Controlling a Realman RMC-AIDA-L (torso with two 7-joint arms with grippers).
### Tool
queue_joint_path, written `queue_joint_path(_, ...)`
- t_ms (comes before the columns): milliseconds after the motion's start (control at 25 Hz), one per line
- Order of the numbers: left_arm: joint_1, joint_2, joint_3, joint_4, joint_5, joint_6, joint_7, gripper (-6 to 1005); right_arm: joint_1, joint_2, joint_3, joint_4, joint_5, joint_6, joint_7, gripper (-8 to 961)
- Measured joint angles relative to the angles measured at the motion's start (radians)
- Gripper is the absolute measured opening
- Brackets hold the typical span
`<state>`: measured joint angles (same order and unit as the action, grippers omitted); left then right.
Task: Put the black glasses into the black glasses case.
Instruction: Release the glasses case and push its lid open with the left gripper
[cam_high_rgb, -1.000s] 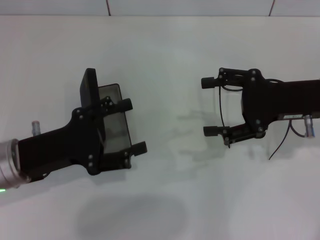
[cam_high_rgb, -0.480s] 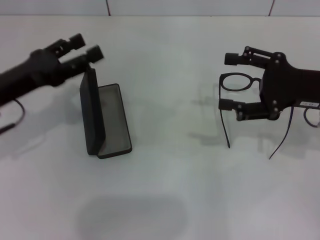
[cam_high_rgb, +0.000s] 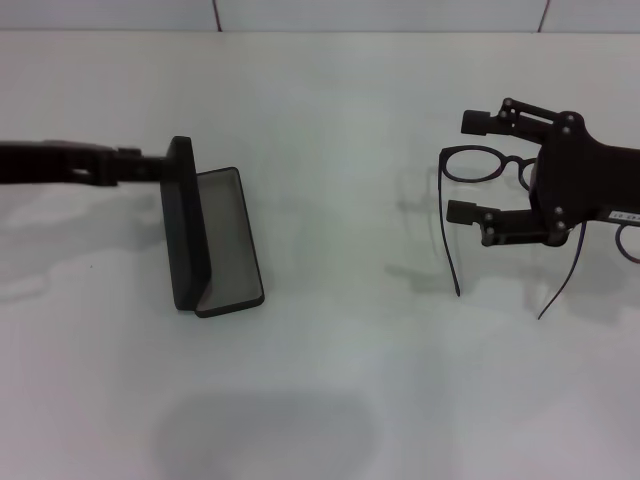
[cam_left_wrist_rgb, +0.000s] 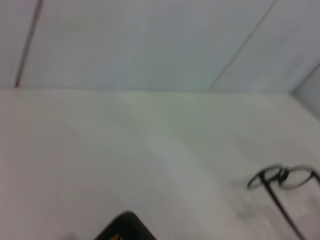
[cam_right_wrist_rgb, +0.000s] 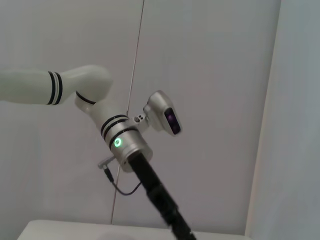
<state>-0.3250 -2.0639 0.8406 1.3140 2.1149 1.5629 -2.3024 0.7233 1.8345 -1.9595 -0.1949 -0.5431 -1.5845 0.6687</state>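
**Right tool poised over the glasses, case propped open far to its left**

One pair of black glasses (cam_high_rgb: 480, 175) lay on the white counter (cam_high_rgb: 340, 380) directly beneath the right tool (cam_high_rgb: 470, 167), whose two fingers stood spread apart — released, holding nothing. One fingertip (cam_high_rgb: 473, 122) sat beyond the front rim and the other fingertip (cam_high_rgb: 461, 210) on the near side of it, so the lens closer to the case lay in the gap between them. The frame front ran crosswise under the tool, while the two slim temple arms trailed back toward the robot's body; the glasses' long reach therefore lay along the temples, at right angles to the rim.

One black glasses case (cam_high_rgb: 205, 240) stood open, well apart from the right tool, on its left side, lid upright and the grey tray lying flat on the side facing the glasses. Its long axis ran roughly parallel to the temples. The left tool (cam_high_rgb: 150, 168) touched or nearly touched the top of the lid; whether it was clenched could not be told.

The right arm was plainly the nearer — a judgement: the left tool moving over the case looked like the next step.
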Motion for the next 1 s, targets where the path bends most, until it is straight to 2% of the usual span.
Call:
queue_joint_path(120, -0.004, -0.020, 0.059, 0.048, 0.062, -0.003, -0.047, 877, 0.000, 0.002, 0.000, 0.000, 0.000, -0.004, -0.001, 885)
queue_joint_path(600, -0.062, -0.023, 0.139, 0.041, 0.227, -0.075, -0.178, 873, -0.004, 0.008, -0.003, -0.003, 0.000, -0.011, -0.006, 885)
queue_joint_path(1000, -0.103, -0.022, 0.205, 0.034, 0.253, -0.078, -0.205, 871, -0.005, 0.012, -0.001, -0.025, 0.000, 0.004, -0.006, 885)
